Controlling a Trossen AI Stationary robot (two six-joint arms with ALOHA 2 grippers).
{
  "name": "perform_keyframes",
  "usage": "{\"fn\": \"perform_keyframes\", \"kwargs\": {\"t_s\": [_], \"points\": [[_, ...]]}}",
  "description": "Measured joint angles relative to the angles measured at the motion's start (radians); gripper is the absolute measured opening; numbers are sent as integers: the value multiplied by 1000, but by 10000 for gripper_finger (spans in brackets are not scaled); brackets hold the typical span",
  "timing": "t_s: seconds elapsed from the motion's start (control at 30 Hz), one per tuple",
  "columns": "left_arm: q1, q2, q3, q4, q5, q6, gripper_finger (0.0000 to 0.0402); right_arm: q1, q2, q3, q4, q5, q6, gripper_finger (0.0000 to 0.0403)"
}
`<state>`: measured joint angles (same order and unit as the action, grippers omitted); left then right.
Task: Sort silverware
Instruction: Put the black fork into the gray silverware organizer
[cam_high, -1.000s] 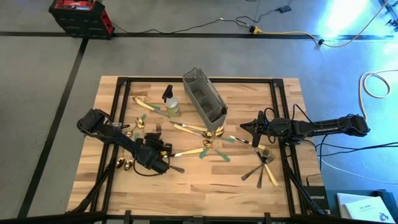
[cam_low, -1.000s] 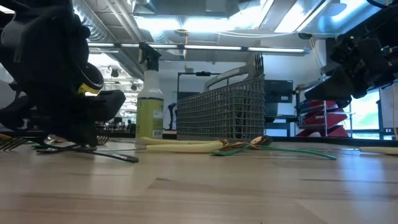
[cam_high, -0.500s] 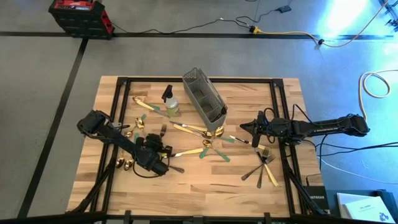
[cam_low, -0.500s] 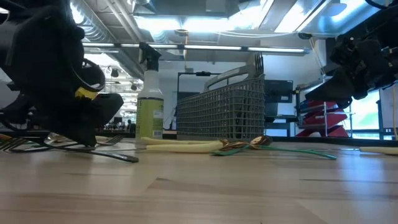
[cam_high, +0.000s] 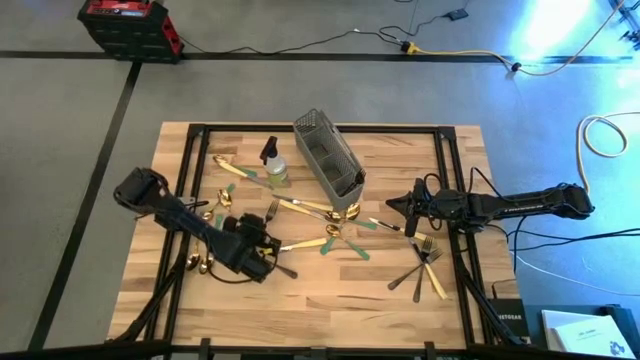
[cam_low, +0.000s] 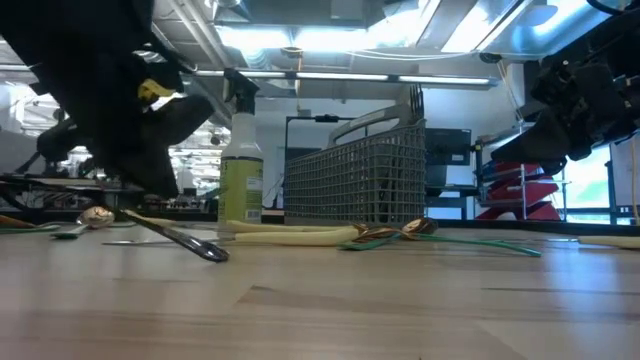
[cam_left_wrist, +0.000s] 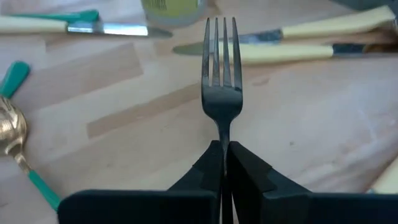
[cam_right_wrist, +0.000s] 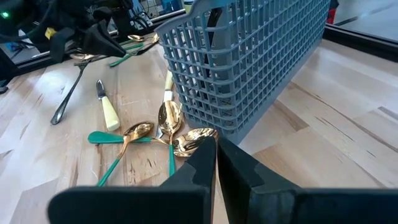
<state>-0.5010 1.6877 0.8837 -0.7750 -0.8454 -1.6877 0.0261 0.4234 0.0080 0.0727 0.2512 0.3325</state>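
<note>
The left hand (cam_left_wrist: 222, 163) is pinched shut on the stem of a dark black metal fork (cam_left_wrist: 221, 74), whose tines point forward past the fingertips, clear of the wood below. Seen from above, this hand (cam_high: 262, 226) sits over the left half of the pale wooden bench (cam_high: 320, 300), towards its near edge, with the fork (cam_high: 271, 211) reaching out towards the small spray bottle of green liquid (cam_high: 274, 165). In the low view the left arm is raised above the bench top beside that bottle (cam_low: 240, 180).

The rest of the silverware lies loose on the bench: cream-handled knives (cam_left_wrist: 292, 53) just ahead of the held fork, a dark spoon (cam_high: 283, 269) near the left arm, gold spoons with green handles (cam_right_wrist: 140, 134) fanned at the foot of the grey wire-mesh rectangular caddy (cam_high: 328, 160) in the bench's middle, and a small cluster of forks (cam_high: 425, 265) towards the near right corner.

The right hand (cam_right_wrist: 216, 152) is closed with nothing between its fingers, and hangs at the right side of the bench (cam_high: 407, 210), near the caddy (cam_right_wrist: 249, 56).
</note>
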Motion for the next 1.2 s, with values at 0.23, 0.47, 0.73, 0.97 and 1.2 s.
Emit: {"fn": "perform_keyframes", "kwargs": {"t_s": [0.23, 0.47, 0.73, 0.97, 1.2], "points": [[0, -19, 0, -3, -72, 70, 3, 0, 0, 0, 0, 0, 0, 0], [40, -18, 1, -3, -163, 232, 3, 0, 0, 0, -1, 0, 0, 0], [78, -17, 1, 1, -195, 517, 3, 0, 0, 0, -1, 0, 0, 0], [91, -17, 1, 41, -312, 748, 3, 0, 0, 0, -1, 0, 0, 0], [90, -17, 1, 146, -439, 996, 3, 0, 0, 0, -1, 1, 0, 0]]}}
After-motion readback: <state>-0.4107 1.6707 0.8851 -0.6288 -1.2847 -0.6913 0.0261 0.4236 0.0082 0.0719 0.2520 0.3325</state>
